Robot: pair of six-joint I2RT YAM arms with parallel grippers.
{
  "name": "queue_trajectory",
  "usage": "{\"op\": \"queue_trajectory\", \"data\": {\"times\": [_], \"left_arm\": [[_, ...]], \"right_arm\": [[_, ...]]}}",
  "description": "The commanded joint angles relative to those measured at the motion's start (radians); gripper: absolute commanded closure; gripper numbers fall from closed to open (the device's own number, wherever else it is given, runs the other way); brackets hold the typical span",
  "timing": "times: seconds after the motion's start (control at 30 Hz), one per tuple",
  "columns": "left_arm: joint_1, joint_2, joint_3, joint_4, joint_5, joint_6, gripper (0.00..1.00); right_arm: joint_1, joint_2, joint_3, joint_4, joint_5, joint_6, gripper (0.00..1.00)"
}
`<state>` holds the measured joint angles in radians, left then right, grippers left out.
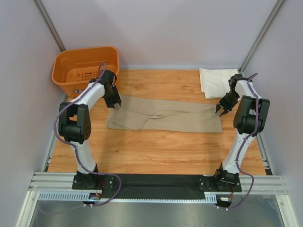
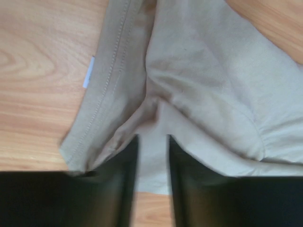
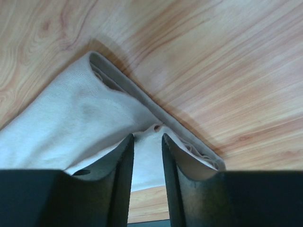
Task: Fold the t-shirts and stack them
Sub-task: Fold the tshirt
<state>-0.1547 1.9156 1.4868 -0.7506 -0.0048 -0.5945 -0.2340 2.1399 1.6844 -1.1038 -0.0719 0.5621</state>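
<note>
The tan-khaki soft fabric short-sleeved t-shirt [image 1: 165, 118] lies across the middle of the top view as a long, flat band, already folded lengthwise. In that shape only its 2 short ends need handling. The left tool [image 1: 115, 105] sits at its left end and the right tool [image 1: 221, 111] at its right end, which suits bringing one end over the other.

In the left wrist view the tan cloth [image 2: 203, 85] fills the upper frame. The left tool [image 2: 152, 139] has its fingers apart, with a ridge of cloth running into the gap but nothing pinched that I can see. A small white label [image 2: 88, 72] shows beside the stitched hem.

In the right wrist view a layered corner of the same shirt [image 3: 71, 118], looking paler here, points toward the upper left of the frame. The right tool [image 3: 147, 138] straddles it with its fingers parted, and the cloth lies slack between them.

The cream-white fabric t-shirt [image 1: 215, 81] rests as a neat square in the upper right of the top view, just beyond the right tool. It looks finished, and I judge it is parked there as the base of the stack.

The orange plastic slotted basket [image 1: 87, 49] stands in the upper left corner, off the wood-grain worktop [image 1: 156, 151]'s open middle, where it leaves room for folding.
</note>
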Motion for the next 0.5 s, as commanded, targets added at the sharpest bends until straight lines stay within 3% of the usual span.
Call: {"op": "queue_trajectory", "data": {"times": [0.0,0.1,0.17,0.3,0.47], "left_arm": [[0.010,-0.050,0.046,-0.006,-0.001,0.041,0.50],[0.010,-0.165,0.004,-0.024,-0.001,0.059,0.39],[0.010,-0.232,-0.043,-0.036,0.020,0.068,0.38],[0.009,-0.412,-0.181,0.006,0.087,0.065,0.45],[0.009,-0.449,-0.378,0.134,0.212,0.059,0.54]], "right_arm": [[0.001,-0.015,0.075,-0.017,0.052,-0.074,0.66],[0.001,-0.084,0.101,-0.045,0.124,-0.126,0.56],[0.009,-0.156,0.097,-0.045,0.126,-0.142,0.55],[0.082,-0.276,-0.041,0.036,0.006,-0.128,0.54],[0.200,-0.298,-0.224,0.197,-0.190,-0.024,0.52]]}}
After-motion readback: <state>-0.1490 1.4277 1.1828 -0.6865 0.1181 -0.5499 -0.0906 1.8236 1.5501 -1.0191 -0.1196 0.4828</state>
